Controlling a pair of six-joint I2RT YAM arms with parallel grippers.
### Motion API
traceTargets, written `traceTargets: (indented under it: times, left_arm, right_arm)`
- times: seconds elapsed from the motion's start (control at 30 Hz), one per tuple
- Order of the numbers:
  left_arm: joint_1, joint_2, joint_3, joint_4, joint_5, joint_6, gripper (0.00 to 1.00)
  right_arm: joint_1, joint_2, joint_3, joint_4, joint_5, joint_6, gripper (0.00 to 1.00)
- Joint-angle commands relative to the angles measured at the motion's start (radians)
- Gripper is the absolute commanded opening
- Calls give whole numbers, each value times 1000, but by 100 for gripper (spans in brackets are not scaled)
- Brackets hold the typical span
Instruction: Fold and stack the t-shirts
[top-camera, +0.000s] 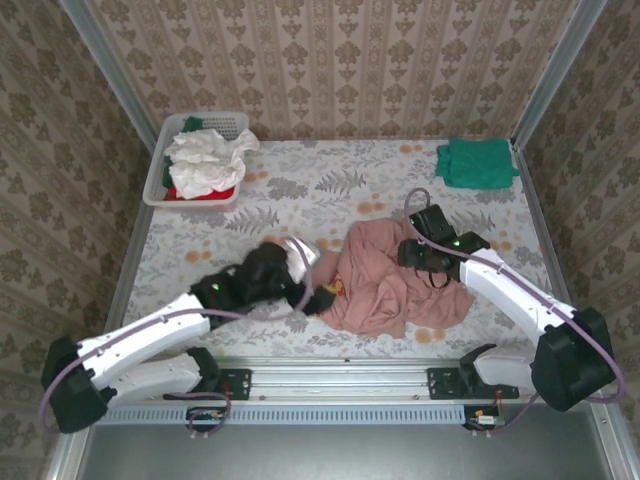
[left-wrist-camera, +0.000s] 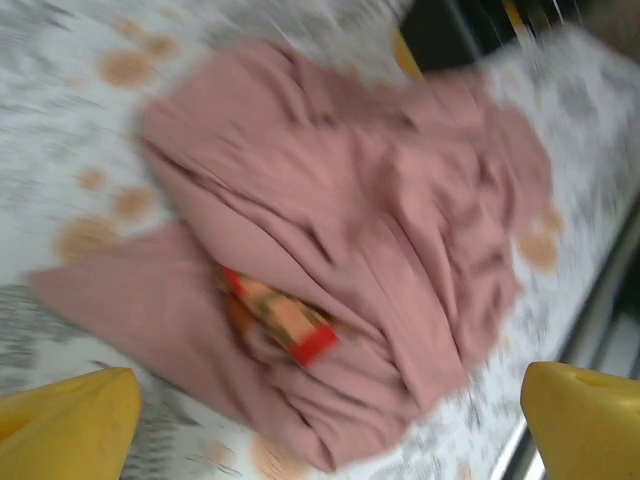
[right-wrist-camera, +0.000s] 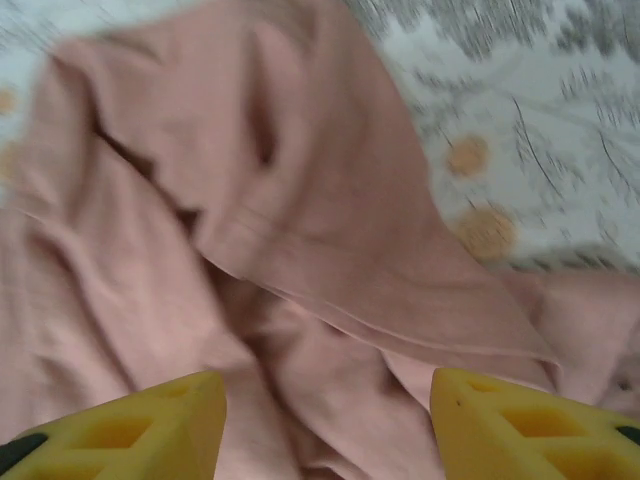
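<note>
A dusty-pink t-shirt (top-camera: 385, 280) lies crumpled on the table between the two arms, a strip of its red and orange print (left-wrist-camera: 285, 320) showing in a fold. My left gripper (top-camera: 318, 290) hovers at its left edge, open, with yellow fingers (left-wrist-camera: 70, 425) spread wide and nothing between them. My right gripper (top-camera: 412, 255) is over the shirt's upper right part, open too, its yellow fingers (right-wrist-camera: 150, 430) wide apart above the cloth (right-wrist-camera: 250, 230). A folded teal-green t-shirt (top-camera: 477, 162) rests at the far right corner. White (top-camera: 205, 160) and red (top-camera: 215, 192) shirts fill the basket.
The white slatted basket (top-camera: 158, 185) stands at the far left corner. A floral cloth covers the table (top-camera: 330, 190). A metal rail (top-camera: 340, 365) runs along the near edge, and wallpapered walls close in on three sides.
</note>
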Motion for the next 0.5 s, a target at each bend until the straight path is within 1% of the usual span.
traceTargets:
  times: [0.0,0.17,0.2,0.3,0.37,0.43,0.47]
  left_arm:
    - [-89,86,-5,80,-62,106,100]
    - [-170,365,127,29,-39,154,96]
    - [-175,409,149,33,-22,158,96]
    - [-186,502,189,58,-7,169,90]
    - [-186,561,221,51,-4,177,83]
    - [-185,613,250,27,-15,186,72]
    - [-185,632,261,14,-23,190,64]
  right_arm:
    - [-42,8,-28,-27,-49,-32,63]
    - [-62,141,-19,22,-65,-39,67]
    - [-64,180,-12,29,-48,-39,67]
    - [-66,242,26,18,11,-41,67]
    - [-70,267,38,33,37,-49,66]
    - [-84,295,52,33,54,-59,61]
    - [-87,306,63,25,75,-63,57]
